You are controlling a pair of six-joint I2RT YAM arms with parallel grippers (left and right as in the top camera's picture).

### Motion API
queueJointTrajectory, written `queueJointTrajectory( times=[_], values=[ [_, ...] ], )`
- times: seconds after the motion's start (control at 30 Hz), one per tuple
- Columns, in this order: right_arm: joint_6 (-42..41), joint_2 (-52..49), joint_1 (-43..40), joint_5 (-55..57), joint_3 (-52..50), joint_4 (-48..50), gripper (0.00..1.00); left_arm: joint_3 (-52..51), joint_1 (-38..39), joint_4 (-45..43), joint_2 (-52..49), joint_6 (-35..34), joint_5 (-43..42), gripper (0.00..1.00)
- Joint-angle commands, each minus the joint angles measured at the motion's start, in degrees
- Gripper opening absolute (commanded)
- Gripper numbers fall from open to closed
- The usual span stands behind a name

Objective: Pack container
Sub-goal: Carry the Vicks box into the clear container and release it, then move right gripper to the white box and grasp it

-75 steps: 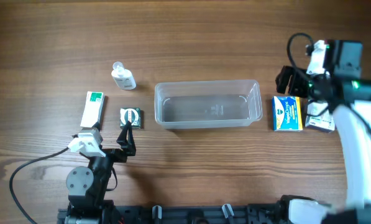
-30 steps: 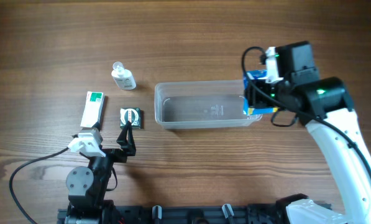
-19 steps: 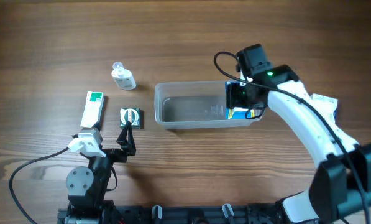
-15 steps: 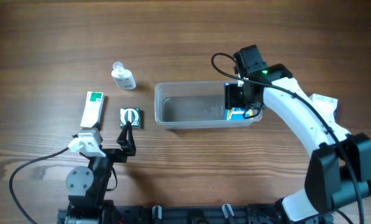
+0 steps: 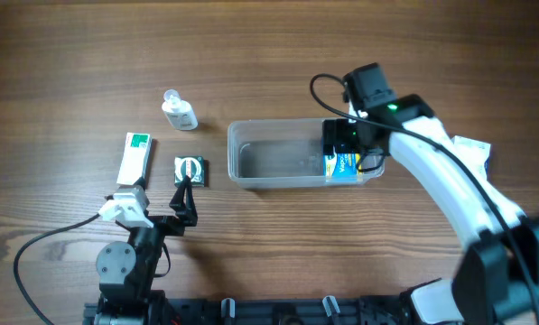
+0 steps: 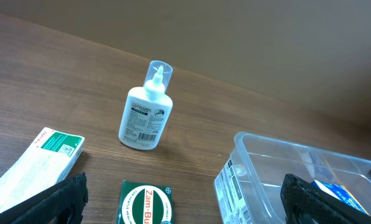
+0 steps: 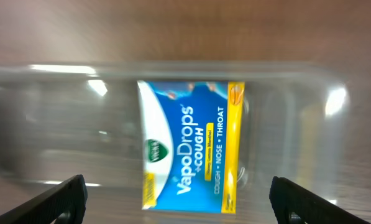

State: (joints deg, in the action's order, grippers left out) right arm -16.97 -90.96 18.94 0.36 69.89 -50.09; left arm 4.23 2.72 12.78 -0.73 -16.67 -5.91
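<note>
The clear container (image 5: 278, 124) stands at mid table. A blue and yellow VapoDrops box (image 5: 343, 166) lies flat inside its right end. My right gripper (image 5: 350, 144) hovers over that end, open and empty. The right wrist view looks down on the box (image 7: 191, 146) through the container (image 7: 61, 124), with the gripper's (image 7: 176, 205) fingers spread wide on either side, apart from it. My left gripper (image 5: 186, 194) rests open near the table's front left. In the left wrist view it (image 6: 182, 205) faces a small white bottle.
A small white bottle (image 5: 179, 112) stands left of the container. A white and green box (image 5: 135, 157) and a green Zam-Buk box (image 5: 190, 169) lie in front of it. A white box (image 5: 472, 149) lies at the far right.
My right gripper carried the VapoDrops box from the table's right side over the container, let it go inside and opened. The container shifted slightly. The left arm has not moved.
</note>
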Motion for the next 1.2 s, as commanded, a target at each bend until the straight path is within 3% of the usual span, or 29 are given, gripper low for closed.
queueJointTrajectory(
  times=[0.0,0.1,0.17,0.33,0.47,0.63,0.73,0.97,1.0,1.13,1.17],
  values=[
    [-0.5,10.1,-2.1,1.3,1.5,-0.7,0.95,-0.3,-0.4,-0.2,0.6,-0.3,-0.2,1.00],
    [-1.1,17.2,-8.8,1.4,1.5,-2.4,1.00,-0.3,-0.4,-0.2,0.6,-0.3,-0.2,1.00],
    [-0.8,20.2,-17.9,1.3,1.5,-5.0,1.00,-0.3,-0.4,-0.2,0.6,-0.3,-0.2,1.00],
    [6.0,18.1,-36.1,0.3,-1.0,-7.5,1.00,-0.3,-0.4,-0.2,0.6,-0.3,-0.2,1.00],
    [9.6,13.2,-44.0,-1.7,-5.9,-1.0,1.00,-0.3,-0.4,-0.2,0.6,-0.3,-0.2,1.00],
    [14.9,2.4,-46.3,-1.7,-6.9,2.0,1.00,-0.3,-0.4,-0.2,0.6,-0.3,-0.2,1.00],
    [15.6,-5.7,-46.4,4.2,-6.8,7.4,1.00,-0.3,-0.4,-0.2,0.6,-0.3,-0.2,1.00],
    [15.5,-12.5,-46.4,3.6,-6.4,10.9,1.00,-0.3,-0.4,-0.2,0.6,-0.3,-0.2,1.00],
    [15.4,-13.2,-46.3,-1.2,-6.4,11.8,0.95,-0.3,-0.4,-0.2,0.6,-0.3,-0.2,1.00],
    [14.3,-13.6,-46.3,-1.9,-6.5,11.8,0.79,-0.3,-0.4,-0.2,0.6,-0.3,-0.2,1.00],
    [12.6,-13.6,-46.3,-1.9,-6.6,11.6,0.84,-0.3,-0.4,-0.2,0.6,-0.3,-0.2,1.00]
  ],
)
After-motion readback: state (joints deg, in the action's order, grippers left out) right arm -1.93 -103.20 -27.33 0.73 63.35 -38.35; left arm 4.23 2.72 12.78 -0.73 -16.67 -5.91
